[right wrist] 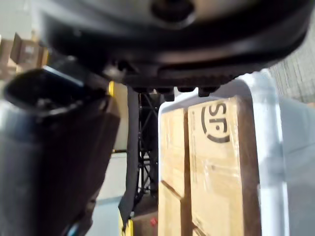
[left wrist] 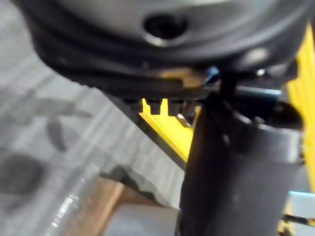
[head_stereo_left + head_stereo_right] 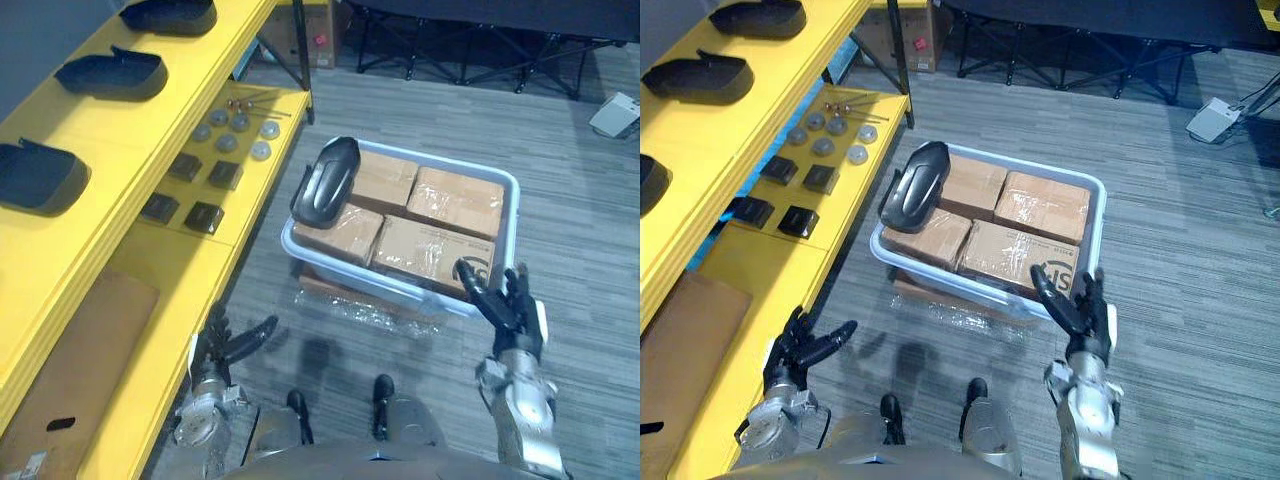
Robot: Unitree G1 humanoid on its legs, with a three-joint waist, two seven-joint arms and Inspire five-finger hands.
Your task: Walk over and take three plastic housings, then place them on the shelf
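Bin (image 3: pixel 392 284) holds boxes (image 3: pixel 455 200), one housing (image 3: pixel 328 180)

A workshop or storeroom was indicated by long yellow shelving (image 3: pixel 150 160) laid with sorted small metal discs (image 3: pixel 235 135), and a pale plastic crate (image 3: pixel 505 215) packed with taped cardboard boxes (image 3: pixel 455 200).

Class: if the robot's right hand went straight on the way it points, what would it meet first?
Most likely the near rim of the pale bin, with a cardboard box just behind it. The open right hand points at that corner; depth is unclear, so it might meet the box first.
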